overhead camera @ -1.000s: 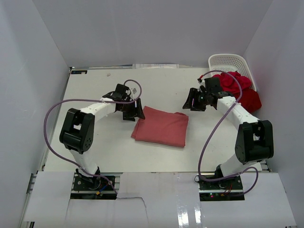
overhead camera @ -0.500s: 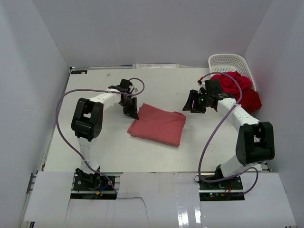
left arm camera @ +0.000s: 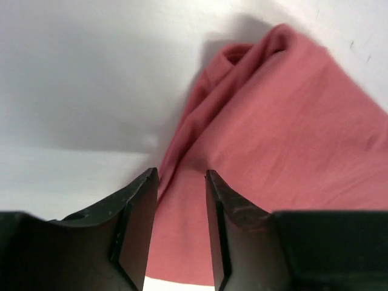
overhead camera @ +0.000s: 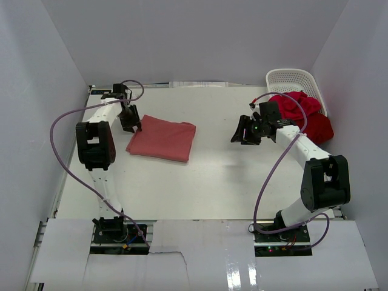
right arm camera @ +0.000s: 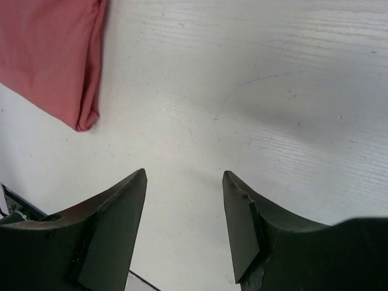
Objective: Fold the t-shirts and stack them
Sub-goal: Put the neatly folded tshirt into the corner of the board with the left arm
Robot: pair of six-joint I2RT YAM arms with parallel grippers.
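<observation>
A folded salmon-red t-shirt (overhead camera: 162, 138) lies flat on the far left part of the table. My left gripper (overhead camera: 130, 124) is at its left edge, pointing down. In the left wrist view the left gripper (left arm camera: 180, 176) has its jaws parted, and the t-shirt (left arm camera: 291, 139) lies under and beyond the gap, with nothing pinched. Bright and darker red t-shirts (overhead camera: 306, 112) are heaped at the far right. Just left of that heap my right gripper (overhead camera: 242, 132) hangs open. In its wrist view the right gripper (right arm camera: 185, 174) is over bare table, with a corner of the folded t-shirt (right arm camera: 48, 54) at upper left.
A white lattice basket (overhead camera: 291, 77) stands in the far right corner, behind the red heap. White walls close in the table on the left, back and right. Purple cables loop off both arms.
The left gripper closed on the folded shirt's edge, dragged it toward the far left of the table, and has parted its jaws. The right arm has barely moved.
</observation>
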